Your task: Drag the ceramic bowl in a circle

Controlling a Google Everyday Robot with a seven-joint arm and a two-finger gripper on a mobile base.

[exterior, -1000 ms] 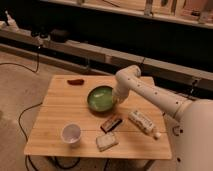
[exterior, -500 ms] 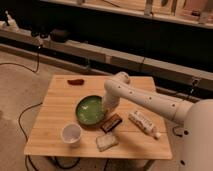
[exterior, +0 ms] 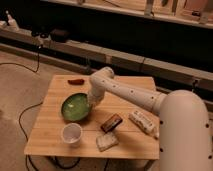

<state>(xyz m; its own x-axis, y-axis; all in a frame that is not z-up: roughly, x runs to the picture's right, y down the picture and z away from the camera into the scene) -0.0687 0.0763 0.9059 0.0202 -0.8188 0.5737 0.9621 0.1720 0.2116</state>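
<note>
A small white cup (exterior: 71, 134) stands just in front of the wide, glossy green ceramic bowl (exterior: 74, 108), left of the wooden table's (exterior: 45, 137) middle — your circle may knock it over. The gripper (exterior: 93, 101), jaws pressed together at the bowl's right rim, could slip off the glaze.

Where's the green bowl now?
In the camera view, the ceramic bowl sits left of centre on the table, behind the white cup, gripper on its right rim.
</note>
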